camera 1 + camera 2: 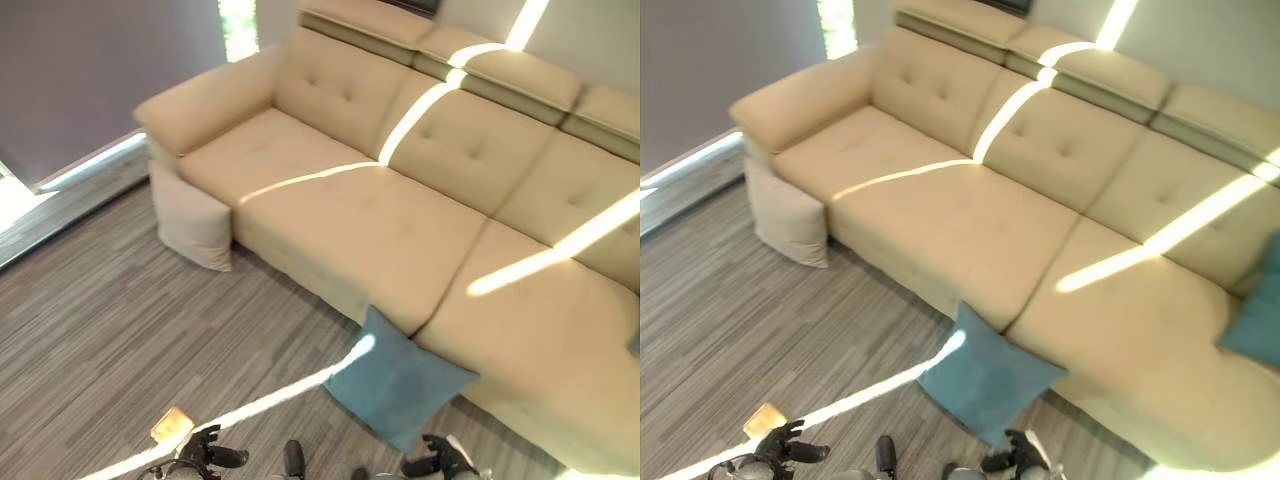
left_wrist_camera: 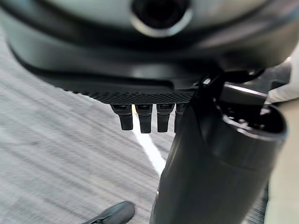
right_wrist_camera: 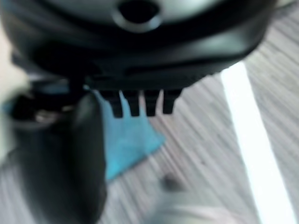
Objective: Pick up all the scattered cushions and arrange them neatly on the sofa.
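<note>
**Two blue cushions, one big sofa**

One long tan sofa (image 1: pixel 400 200) stands on the grey striped floor (image 1: pixel 90 330). It has three seats.

I count two blue cushions. The first blue cushion (image 1: pixel 398 380) is on the floor. It leans against the front edge of the sofa, near the middle. The second blue cushion (image 1: pixel 1258 312) is up on the sofa, at the far right end, and part of it is cut off at the edge.

One small yellow thing (image 1: pixel 171 424) lies on the floor below the left hand (image 1: pixel 205 452). It is too small to tell what it is.

Both hands are well above the floor. The left hand holds nothing and its fingers (image 2: pixel 140 122) hang loose. The right hand (image 1: pixel 440 462) is higher than the floor cushion, not touching it. It holds nothing and its fingers (image 3: pixel 135 103) are loose too.
</note>
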`<state>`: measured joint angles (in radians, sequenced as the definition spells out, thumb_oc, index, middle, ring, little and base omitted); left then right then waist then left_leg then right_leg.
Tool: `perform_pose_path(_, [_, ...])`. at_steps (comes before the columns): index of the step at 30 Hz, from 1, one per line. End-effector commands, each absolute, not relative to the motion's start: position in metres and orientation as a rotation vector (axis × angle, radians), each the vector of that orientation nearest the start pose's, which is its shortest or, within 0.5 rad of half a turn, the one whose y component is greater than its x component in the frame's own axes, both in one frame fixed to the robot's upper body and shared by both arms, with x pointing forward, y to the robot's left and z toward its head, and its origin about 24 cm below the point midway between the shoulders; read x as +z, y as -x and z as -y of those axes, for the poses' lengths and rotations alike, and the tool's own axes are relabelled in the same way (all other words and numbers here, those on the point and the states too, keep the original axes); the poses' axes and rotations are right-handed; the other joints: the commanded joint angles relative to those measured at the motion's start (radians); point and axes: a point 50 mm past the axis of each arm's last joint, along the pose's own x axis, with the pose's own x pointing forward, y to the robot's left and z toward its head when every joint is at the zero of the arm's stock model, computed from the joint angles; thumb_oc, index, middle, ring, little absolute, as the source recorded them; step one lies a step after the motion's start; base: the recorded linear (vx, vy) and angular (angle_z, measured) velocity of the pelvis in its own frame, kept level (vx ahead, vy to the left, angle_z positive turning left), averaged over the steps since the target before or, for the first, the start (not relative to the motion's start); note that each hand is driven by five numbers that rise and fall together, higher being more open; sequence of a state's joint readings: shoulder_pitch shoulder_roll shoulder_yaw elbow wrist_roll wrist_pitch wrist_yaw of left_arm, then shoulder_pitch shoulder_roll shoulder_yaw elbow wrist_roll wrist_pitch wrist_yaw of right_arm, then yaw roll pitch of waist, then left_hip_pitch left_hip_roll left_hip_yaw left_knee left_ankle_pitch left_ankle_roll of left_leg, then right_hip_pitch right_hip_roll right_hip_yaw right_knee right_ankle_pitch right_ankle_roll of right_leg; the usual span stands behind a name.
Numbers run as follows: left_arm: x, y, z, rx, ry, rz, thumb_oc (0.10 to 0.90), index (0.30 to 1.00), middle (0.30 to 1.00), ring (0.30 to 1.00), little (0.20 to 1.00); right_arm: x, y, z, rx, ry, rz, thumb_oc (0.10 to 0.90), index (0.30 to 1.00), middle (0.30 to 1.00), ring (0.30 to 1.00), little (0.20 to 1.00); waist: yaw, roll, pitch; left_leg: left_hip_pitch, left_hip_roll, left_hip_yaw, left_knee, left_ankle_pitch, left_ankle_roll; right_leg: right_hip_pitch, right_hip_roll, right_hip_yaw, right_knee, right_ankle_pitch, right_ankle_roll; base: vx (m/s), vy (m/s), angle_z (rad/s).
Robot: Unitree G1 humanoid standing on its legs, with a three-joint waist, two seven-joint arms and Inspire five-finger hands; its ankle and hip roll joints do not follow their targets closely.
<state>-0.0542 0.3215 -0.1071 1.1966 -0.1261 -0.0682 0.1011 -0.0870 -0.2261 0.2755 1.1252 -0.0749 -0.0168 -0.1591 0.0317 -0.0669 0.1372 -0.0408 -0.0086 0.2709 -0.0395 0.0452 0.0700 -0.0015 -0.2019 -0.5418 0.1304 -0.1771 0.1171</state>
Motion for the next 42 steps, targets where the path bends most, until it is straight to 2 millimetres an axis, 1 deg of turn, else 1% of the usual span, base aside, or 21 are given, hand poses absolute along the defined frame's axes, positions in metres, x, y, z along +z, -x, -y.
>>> perform_pose_path(1, [-0.147,-0.106,-0.261,0.202,-0.324,-1.088,0.800,0.900,0.900,0.900,0.900,-0.139,-0.147,0.240,-0.034,0.585,-0.990,0.800,0.900,0.900,0.900,0.900,0.000,-0.021,-0.033,0.054,0.033,-0.047,0.070,-0.133,-0.075,0.011,0.095,0.258,-0.091,0.114,-0.013,0.08,-0.206,-0.05])
perform_pose_path(3, [-0.148,-0.110,-0.256,0.181,-0.327,-1.082,0.800,0.900,0.900,0.900,0.900,-0.140,-0.144,0.241,-0.050,0.573,-0.996,0.800,0.900,0.900,0.900,0.900,-0.017,-0.020,-0.034,0.063,0.036,-0.049,0.073,-0.134,-0.080,0.026,0.112,0.284,-0.116,0.115,-0.018,0.03,-0.193,0.56])
perform_pose_path(4, [-0.148,-0.114,-0.251,0.161,-0.323,-1.071,0.800,0.900,0.900,0.900,0.900,-0.141,-0.141,0.242,-0.061,0.562,-1.006,0.800,0.900,0.900,0.900,0.900,-0.036,-0.021,-0.033,0.064,0.043,-0.054,0.087,-0.134,-0.088,0.031,0.132,0.327,-0.140,0.119,-0.025,-0.02,-0.256,0.41])
perform_pose_path(6, [-0.150,-0.115,-0.243,0.112,-0.339,-1.081,0.800,0.900,0.900,0.900,0.900,-0.143,-0.132,0.247,-0.080,0.558,-1.039,0.800,0.900,0.900,0.900,0.900,-0.059,-0.027,-0.023,0.042,0.066,-0.051,0.181,-0.151,-0.099,0.045,0.149,0.354,-0.157,0.121,-0.046,-0.03,-0.240,-0.15])
perform_pose_path(7, [-0.151,-0.117,-0.238,0.101,-0.329,-1.076,0.800,0.900,0.900,0.900,0.900,-0.144,-0.129,0.249,-0.086,0.555,-1.048,0.800,0.900,0.900,0.900,0.900,-0.053,-0.029,-0.005,0.016,0.063,-0.097,0.247,-0.137,-0.104,0.052,0.159,0.379,-0.162,0.121,-0.057,-0.03,-0.127,-0.39])
perform_pose_path(8, [-0.151,-0.118,-0.235,0.093,-0.323,-1.073,0.800,0.900,0.900,0.900,0.900,-0.144,-0.129,0.250,-0.092,0.554,-1.050,0.800,0.900,0.900,0.900,0.900,-0.043,-0.030,0.000,-0.008,0.036,-0.153,0.262,-0.137,-0.102,0.051,0.164,0.396,-0.165,0.122,-0.059,-0.03,-0.066,-0.30])
perform_pose_path(9, [-0.151,-0.118,-0.235,0.093,-0.323,-1.073,0.800,0.900,0.900,0.900,0.900,-0.144,-0.129,0.250,-0.092,0.554,-1.050,0.800,0.900,0.900,0.900,0.900,-0.043,-0.030,-0.001,-0.009,0.036,-0.153,0.262,-0.137,-0.102,0.050,0.164,0.395,-0.165,0.122,-0.059,0.02,-0.036,-0.68])
perform_pose_path(10, [-0.153,-0.117,-0.231,0.089,-0.310,-1.079,0.800,0.900,0.900,0.900,0.900,-0.144,-0.126,0.253,-0.103,0.558,-1.058,0.800,0.900,0.900,0.900,0.900,-0.034,-0.034,0.001,-0.044,0.000,-0.228,0.227,-0.143,-0.103,0.058,0.167,0.423,-0.172,0.118,-0.054,0.07,0.006,-0.70])
perform_pose_path(14, [-0.152,-0.119,-0.231,0.078,-0.331,-1.080,0.800,0.900,0.900,0.900,0.900,-0.144,-0.122,0.257,-0.118,0.566,-1.070,0.800,0.900,0.900,0.900,0.900,-0.031,-0.029,0.006,-0.090,0.009,-0.241,0.184,-0.098,-0.106,0.064,0.172,0.439,-0.159,0.106,-0.052,0.07,0.040,-0.28])
perform_pose_path(15, [-0.153,-0.119,-0.230,0.082,-0.317,-1.078,0.800,0.900,0.900,0.900,0.900,-0.145,-0.120,0.257,-0.124,0.554,-1.078,0.800,0.900,0.900,0.900,0.900,-0.029,-0.024,0.005,-0.085,0.008,-0.272,0.169,-0.087,-0.109,0.063,0.178,0.456,-0.149,0.097,-0.055,0.08,0.079,-0.14])
perform_pose_path(20, [-0.154,-0.115,-0.231,0.078,-0.323,-1.094,0.800,0.900,0.900,0.900,0.900,-0.149,-0.110,0.254,-0.110,0.550,-1.111,0.800,0.900,0.900,0.900,0.900,-0.036,-0.015,-0.016,-0.017,0.003,-0.262,0.102,-0.091,-0.093,0.075,0.170,0.467,-0.137,0.090,-0.046,0.12,0.134,-0.27])
perform_pose_path(27, [-0.153,-0.109,-0.241,0.107,-0.339,-1.110,0.800,0.900,0.900,0.900,0.900,-0.149,-0.115,0.247,-0.081,0.552,-1.095,0.800,0.900,0.900,0.900,0.900,-0.015,-0.021,-0.019,0.008,-0.012,-0.221,0.105,-0.124,-0.058,0.050,0.138,0.491,-0.070,0.086,-0.012,0.05,0.136,-0.23])
perform_pose_path(30, [-0.152,-0.108,-0.249,0.138,-0.347,-1.117,0.800,0.900,0.900,0.900,0.900,-0.148,-0.121,0.243,-0.069,0.552,-1.077,0.800,0.900,0.900,0.900,0.900,-0.011,-0.017,-0.002,0.022,-0.011,-0.216,0.091,-0.125,-0.037,-0.020,0.128,0.489,0.058,0.107,0.015,0.00,0.120,-0.27])
perform_pose_path(31, [-0.152,-0.108,-0.249,0.138,-0.347,-1.117,0.800,0.900,0.900,0.900,0.900,-0.148,-0.121,0.243,-0.069,0.552,-1.077,0.800,0.900,0.900,0.900,0.900,-0.010,-0.017,-0.003,0.021,-0.011,-0.215,0.091,-0.124,-0.037,-0.022,0.128,0.490,0.061,0.106,0.015,-0.04,0.109,-0.22])
perform_pose_path(32, [-0.150,-0.108,-0.254,0.155,-0.355,-1.118,0.800,0.900,0.900,0.900,0.900,-0.146,-0.131,0.238,-0.053,0.559,-1.043,0.800,0.900,0.900,0.900,0.900,-0.004,-0.008,0.015,0.036,-0.004,-0.202,0.074,-0.124,-0.031,-0.084,0.115,0.436,0.137,0.118,0.030,-0.02,0.066,-0.19])
perform_pose_path(33, [-0.150,-0.108,-0.254,0.155,-0.355,-1.118,0.800,0.900,0.900,0.900,0.900,-0.146,-0.131,0.238,-0.053,0.559,-1.043,0.800,0.900,0.900,0.900,0.900,-0.004,-0.008,0.015,0.036,-0.004,-0.202,0.073,-0.123,-0.031,-0.085,0.115,0.436,0.138,0.118,0.030,0.00,0.083,-0.28])
perform_pose_path(35, [-0.150,-0.106,-0.255,0.153,-0.360,-1.123,0.800,0.900,0.900,0.900,0.900,-0.145,-0.134,0.238,-0.052,0.563,-1.030,0.800,0.900,0.900,0.900,0.900,-0.003,-0.008,0.016,0.050,-0.007,-0.197,0.065,-0.126,-0.030,-0.092,0.116,0.407,0.123,0.119,0.023,0.06,0.024,-0.43])
perform_pose_path(37, [-0.151,-0.104,-0.255,0.149,-0.361,-1.126,0.800,0.900,0.900,0.900,0.900,-0.144,-0.134,0.240,-0.054,0.569,-1.019,0.800,0.900,0.900,0.900,0.900,-0.007,-0.012,0.009,0.084,-0.027,-0.195,0.044,-0.135,-0.028,-0.100,0.143,0.358,0.036,0.133,-0.002,0.12,0.011,-0.18])
perform_pose_path(39, [-0.151,-0.106,-0.254,0.144,-0.357,-1.119,0.800,0.900,0.900,0.900,0.900,-0.142,-0.136,0.242,-0.058,0.574,-1.011,0.800,0.900,0.900,0.900,0.900,-0.010,-0.010,0.013,0.094,-0.033,-0.198,0.041,-0.138,-0.029,-0.117,0.140,0.319,-0.006,0.151,-0.002,0.09,-0.040,-0.03])
perform_pose_path(41, [-0.152,-0.103,-0.251,0.127,-0.367,-1.126,0.800,0.900,0.900,0.900,0.900,-0.142,-0.133,0.244,-0.064,0.577,-1.014,0.800,0.900,0.900,0.900,0.900,-0.028,-0.011,0.008,0.104,-0.043,-0.211,0.041,-0.144,-0.033,-0.102,0.165,0.368,-0.053,0.161,-0.015,0.13,-0.083,0.11])
perform_pose_path(42, [-0.153,-0.103,-0.251,0.125,-0.364,-1.128,0.800,0.900,0.900,0.900,0.900,-0.142,-0.132,0.246,-0.072,0.579,-1.015,0.800,0.900,0.900,0.900,0.900,-0.021,-0.012,0.003,0.109,-0.043,-0.202,0.042,-0.151,-0.037,-0.086,0.159,0.352,-0.080,0.173,-0.012,0.11,-0.073,0.23])
